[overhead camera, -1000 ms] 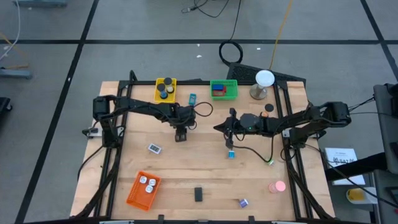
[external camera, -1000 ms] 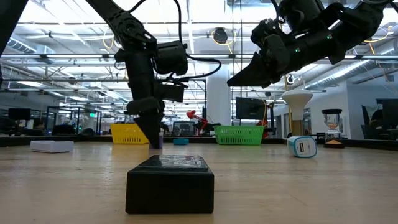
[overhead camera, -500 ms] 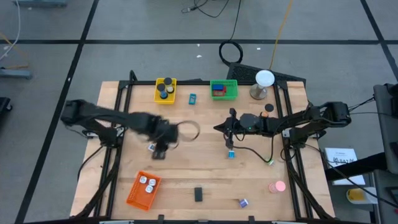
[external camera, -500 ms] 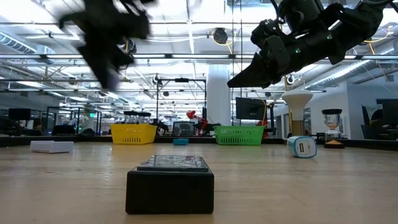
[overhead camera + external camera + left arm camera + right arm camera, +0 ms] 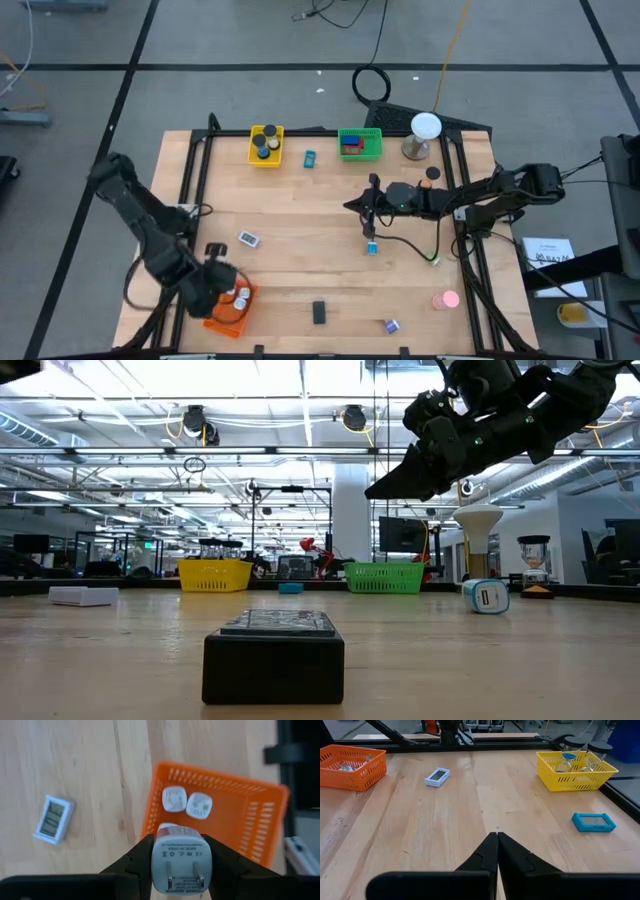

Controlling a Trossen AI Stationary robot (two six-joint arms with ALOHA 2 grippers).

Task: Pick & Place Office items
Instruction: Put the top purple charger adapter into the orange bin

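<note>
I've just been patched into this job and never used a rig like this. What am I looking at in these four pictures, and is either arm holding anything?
Two dark robot arms work at a wooden table. One picture looks straight down, one looks level across the tabletop, and one comes from each wrist. The left gripper, shut on a white plug adapter, hovers over the orange basket, which already holds three similar white pieces. The right gripper waits shut and empty above mid-table. Loose on the wood lie a white display unit, a black block, a pink round piece and a cyan piece. The yellow basket and green basket sit at the far edge.
</note>
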